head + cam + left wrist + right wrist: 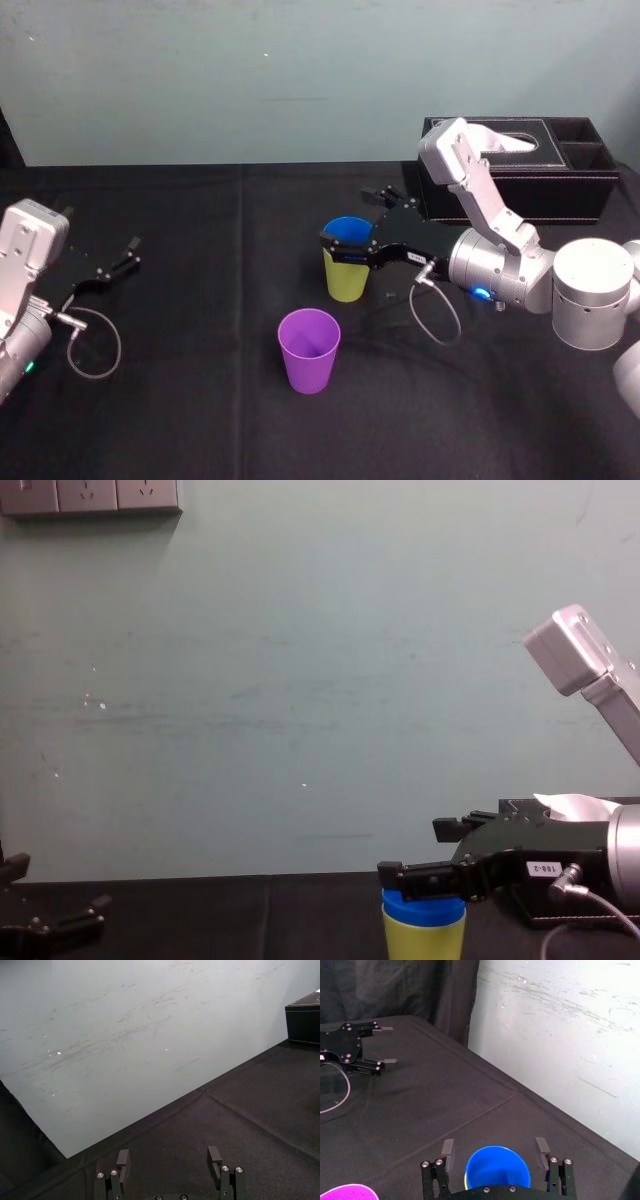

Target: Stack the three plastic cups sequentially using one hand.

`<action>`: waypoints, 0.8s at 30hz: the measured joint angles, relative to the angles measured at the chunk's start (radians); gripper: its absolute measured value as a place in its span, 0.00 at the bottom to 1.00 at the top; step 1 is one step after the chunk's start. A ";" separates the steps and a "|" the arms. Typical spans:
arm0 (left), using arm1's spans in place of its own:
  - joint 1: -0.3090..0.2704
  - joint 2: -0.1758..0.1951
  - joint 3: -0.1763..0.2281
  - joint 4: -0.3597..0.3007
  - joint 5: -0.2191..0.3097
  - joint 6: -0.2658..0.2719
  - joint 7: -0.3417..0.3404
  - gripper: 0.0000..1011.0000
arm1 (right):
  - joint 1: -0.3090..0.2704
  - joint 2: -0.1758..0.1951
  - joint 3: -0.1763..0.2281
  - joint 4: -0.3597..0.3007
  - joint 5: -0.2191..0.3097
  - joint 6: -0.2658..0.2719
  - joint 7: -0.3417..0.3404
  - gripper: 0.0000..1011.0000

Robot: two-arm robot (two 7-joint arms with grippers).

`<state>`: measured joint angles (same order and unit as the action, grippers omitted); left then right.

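Your right gripper (355, 222), black with two fingers and a white label, is released, its fingers spread either side of the blue plastic tumbler (497, 1170). That tumbler sits nested in the yellow-green plastic tumbler (347, 282) at mid-table. The purple plastic tumbler (308, 350) stands alone, nearer and slightly left. Your left gripper (125, 255) rests released at the left.

Blue cup (347, 230) nested in yellow-green cup (346, 282), right gripper (346, 220) jaws straddling rim; purple cup (308, 352) apart; left gripper (128, 254) idle left.
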<state>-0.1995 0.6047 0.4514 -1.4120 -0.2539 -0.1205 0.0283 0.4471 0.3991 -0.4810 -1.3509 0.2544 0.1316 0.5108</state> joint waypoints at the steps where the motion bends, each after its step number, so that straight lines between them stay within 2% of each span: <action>1: 0.000 0.000 0.000 0.000 0.000 0.000 0.000 1.00 | 0.000 0.000 0.000 0.000 0.000 0.000 0.000 0.99; 16: 0.000 0.000 0.000 0.000 0.000 0.000 0.000 1.00 | -0.003 0.002 0.002 -0.006 0.002 0.002 -0.003 0.99; 24: 0.000 0.000 0.000 0.000 0.000 0.000 0.000 1.00 | -0.035 0.061 0.020 -0.083 0.030 0.007 0.028 0.99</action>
<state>-0.1995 0.6047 0.4514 -1.4120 -0.2539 -0.1205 0.0283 0.4119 0.4605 -0.4606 -1.4342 0.2845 0.1382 0.5391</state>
